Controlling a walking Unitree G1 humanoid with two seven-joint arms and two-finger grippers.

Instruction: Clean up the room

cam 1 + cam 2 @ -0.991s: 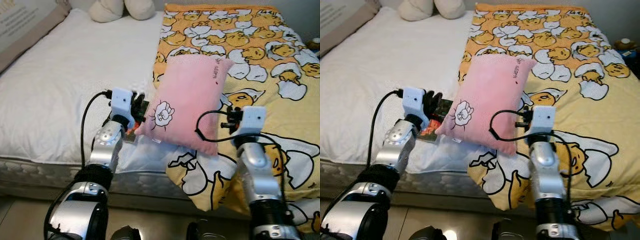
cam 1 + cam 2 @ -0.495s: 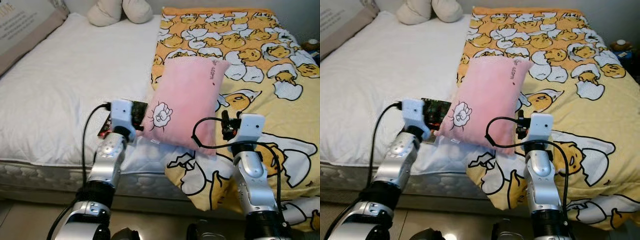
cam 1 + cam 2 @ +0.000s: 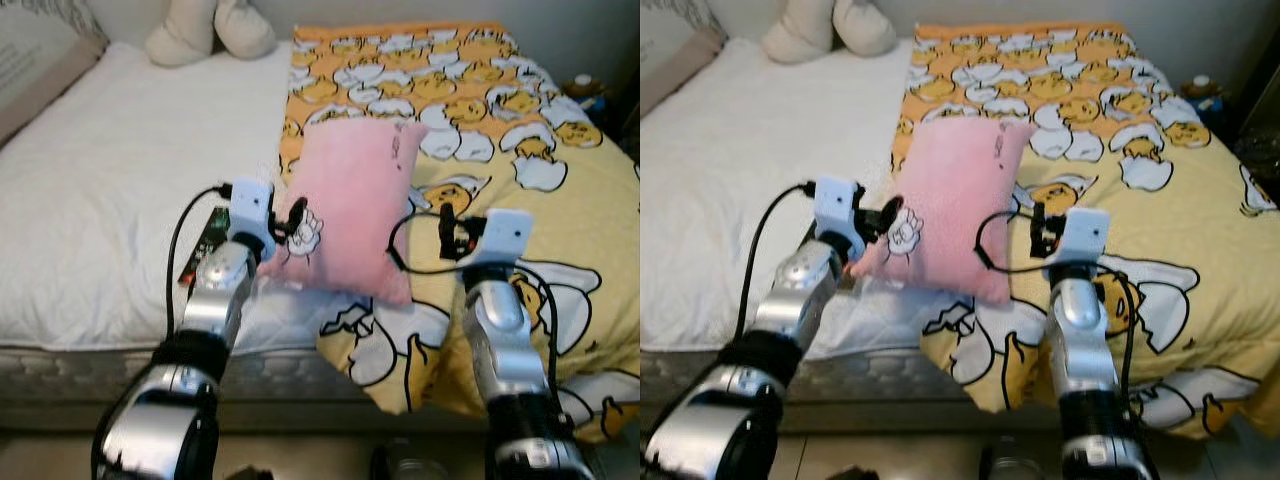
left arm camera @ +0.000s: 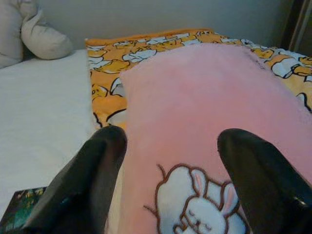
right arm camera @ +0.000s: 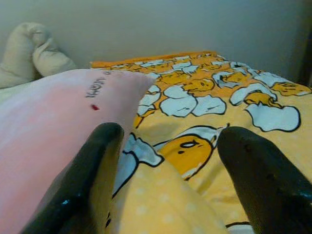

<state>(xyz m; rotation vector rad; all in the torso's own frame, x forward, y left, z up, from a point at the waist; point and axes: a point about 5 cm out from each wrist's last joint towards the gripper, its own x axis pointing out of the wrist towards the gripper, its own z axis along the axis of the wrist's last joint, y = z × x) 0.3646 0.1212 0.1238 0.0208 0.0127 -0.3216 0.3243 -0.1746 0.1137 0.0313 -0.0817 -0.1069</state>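
Big bed [image 3: 90,200] with white sheet. Yellow blanket [image 3: 540,140] with egg cartoons covers its right half. Pink pillow [image 3: 350,210] with bunny picture lies across blanket's left edge, near bed's front. Left tool [image 3: 285,222] wide open, fingers either side of pillow's bunny corner, not squeezing. Right tool [image 3: 445,232] also wide open, just beside pillow's right side, holding nothing. Small dark book [image 3: 203,243] on sheet beside left arm.
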